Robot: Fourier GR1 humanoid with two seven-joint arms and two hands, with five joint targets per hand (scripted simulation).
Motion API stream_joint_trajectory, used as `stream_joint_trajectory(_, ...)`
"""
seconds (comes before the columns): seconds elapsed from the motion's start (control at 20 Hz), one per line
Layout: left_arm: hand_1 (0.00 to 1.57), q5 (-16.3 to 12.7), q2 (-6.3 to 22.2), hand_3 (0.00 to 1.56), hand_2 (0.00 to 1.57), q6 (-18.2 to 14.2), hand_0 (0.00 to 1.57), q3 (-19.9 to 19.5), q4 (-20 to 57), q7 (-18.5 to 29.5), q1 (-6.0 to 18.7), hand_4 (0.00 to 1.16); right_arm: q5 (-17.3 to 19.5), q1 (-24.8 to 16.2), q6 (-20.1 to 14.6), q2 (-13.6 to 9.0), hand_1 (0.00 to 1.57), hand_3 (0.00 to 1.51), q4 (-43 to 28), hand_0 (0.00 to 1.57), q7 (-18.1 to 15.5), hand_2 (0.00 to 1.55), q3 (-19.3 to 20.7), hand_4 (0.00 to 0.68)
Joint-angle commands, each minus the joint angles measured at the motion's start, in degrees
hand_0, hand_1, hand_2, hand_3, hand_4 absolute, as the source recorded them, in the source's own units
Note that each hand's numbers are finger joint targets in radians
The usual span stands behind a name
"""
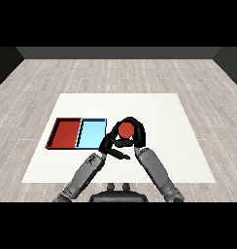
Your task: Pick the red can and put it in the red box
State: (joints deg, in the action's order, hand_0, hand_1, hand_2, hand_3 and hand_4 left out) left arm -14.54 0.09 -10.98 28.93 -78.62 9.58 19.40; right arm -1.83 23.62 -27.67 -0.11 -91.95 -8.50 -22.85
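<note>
Fingers of the right hand (pixel 134 132) curl round the red can (pixel 126 129) (grasp step); left hand (pixel 109 144) fingers relaxed. Next, I judge: carry toward nine o'clock, past the light blue tray (pixel 91 134), into the red tray (pixel 64 133).

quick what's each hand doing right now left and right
Left hand: open, fingers stretched out beside the red can, holding nothing.
Right hand: shut on the red can, fingers curled round it.

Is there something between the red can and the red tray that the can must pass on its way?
Yes. The right hand is curled round the can, right of both trays. The blue tray lies between the can and the red tray, and the left hand is beside the can.
</note>
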Motion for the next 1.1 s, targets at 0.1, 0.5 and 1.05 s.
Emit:
stream_joint_trajectory(0.1, 0.0, -3.1, -0.1, 0.0, 0.0, 5.5, 0.0, -1.3, 7.1, 4.5, 2.5, 0.0, -0.5, 2.7, -3.1, 0.1, 1.57, 1.4, 0.5, 1.57, 1.0, 1.48, -2.4, 0.628)
stream_joint_trajectory(0.5, 0.0, -4.0, -0.1, 0.0, 0.0, -2.4, 0.0, 4.1, 8.4, 7.0, 5.2, 0.0, 1.5, 2.3, -5.7, 0.1, 1.57, 1.41, -4.4, 1.57, 5.3, 1.48, -6.6, 0.651)
stream_joint_trajectory(1.05, 1.57, -4.1, 0.0, 1.51, 1.57, -14.5, 1.57, 0.3, 2.4, 1.8, 2.5, 1.12, -6.7, 9.0, -4.9, 0.1, 1.57, 1.41, 4.9, 1.57, -1.4, 1.48, -4.3, 0.625)
